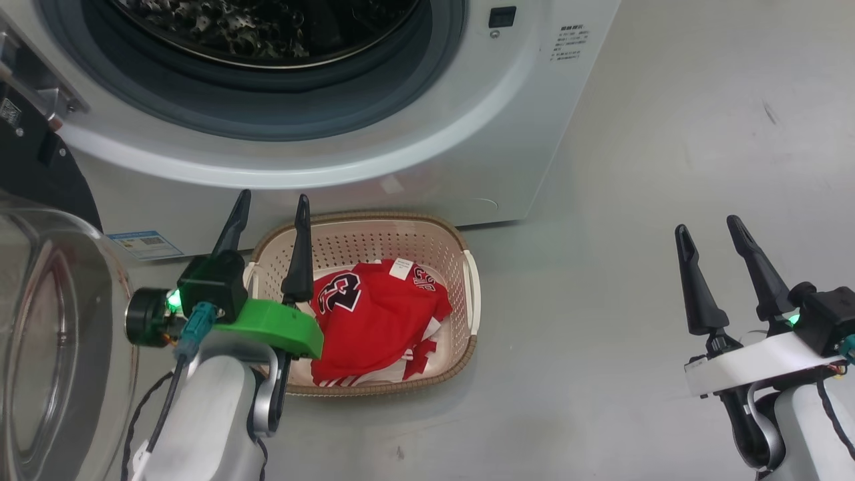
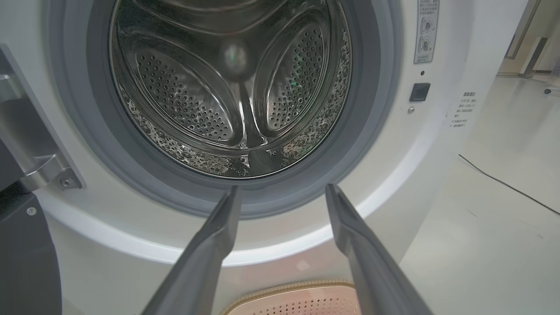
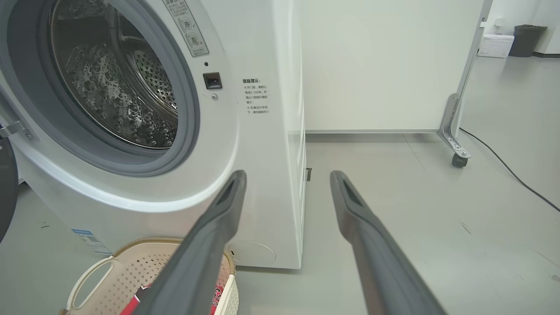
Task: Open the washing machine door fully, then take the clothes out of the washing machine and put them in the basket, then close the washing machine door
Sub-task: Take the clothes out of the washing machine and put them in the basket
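Left gripper jaws apart near basket, right gripper jaws apart, clothes inside

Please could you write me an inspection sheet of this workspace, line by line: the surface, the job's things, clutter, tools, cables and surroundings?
Surface: grey floor, smooth, with a few small dark marks.
Job's things: washing machine with its door open at the left; the drum shows no garment; the red clothes lie in the basket, which stands on the floor before the machine.
Clutter: nothing seen.
Tools: left tool open, holding nothing, over the basket's left edge in the head view; right tool open, holding nothing, over bare floor.
Cables: black cable lying on the floor right of the machine.
Surroundings: white wheeled partition; dark bin far behind.
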### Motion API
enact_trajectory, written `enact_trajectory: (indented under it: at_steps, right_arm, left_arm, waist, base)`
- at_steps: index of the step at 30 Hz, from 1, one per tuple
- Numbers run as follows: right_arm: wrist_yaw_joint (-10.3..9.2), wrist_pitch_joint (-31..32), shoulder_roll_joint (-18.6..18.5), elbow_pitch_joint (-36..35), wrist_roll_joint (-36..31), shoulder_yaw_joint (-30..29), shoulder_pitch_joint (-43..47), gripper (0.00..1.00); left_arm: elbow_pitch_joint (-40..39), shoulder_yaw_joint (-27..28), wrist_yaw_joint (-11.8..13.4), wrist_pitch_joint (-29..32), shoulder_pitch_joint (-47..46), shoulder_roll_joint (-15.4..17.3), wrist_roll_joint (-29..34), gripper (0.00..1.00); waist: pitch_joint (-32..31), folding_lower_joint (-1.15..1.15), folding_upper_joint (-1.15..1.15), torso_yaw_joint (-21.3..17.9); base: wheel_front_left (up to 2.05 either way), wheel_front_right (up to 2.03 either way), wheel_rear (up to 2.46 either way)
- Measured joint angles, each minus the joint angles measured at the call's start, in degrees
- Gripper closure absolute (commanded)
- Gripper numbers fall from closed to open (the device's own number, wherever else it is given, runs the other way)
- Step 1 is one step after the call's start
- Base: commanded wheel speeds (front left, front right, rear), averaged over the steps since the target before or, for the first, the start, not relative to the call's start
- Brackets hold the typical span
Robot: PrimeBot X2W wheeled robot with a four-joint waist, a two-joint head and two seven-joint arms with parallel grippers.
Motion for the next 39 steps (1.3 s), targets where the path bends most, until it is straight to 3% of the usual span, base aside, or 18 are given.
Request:
enact_trajectory:
  at_steps: [21,39]
  right_arm:
    - [-0.07,0.00,1.44,-0.01,-2.53,-0.03,7.53,0.00]
    - [-0.15,0.00,2.08,-0.82,-3.42,0.04,9.77,0.00]
  left_arm:
    - [-4.19,2.72,0.00,0.00,15.27,0.14,5.02,0.00]
    - [-9.62,5.38,-0.01,2.11,20.09,0.33,9.78,0.00]
  waist:
    - [-10.06,0.00,0.00,2.55]
    - [-11.47,0.00,0.00,3.37]
  base:
    - [0.00,0.00,0.00]
    - [0.00,0.00,0.00]
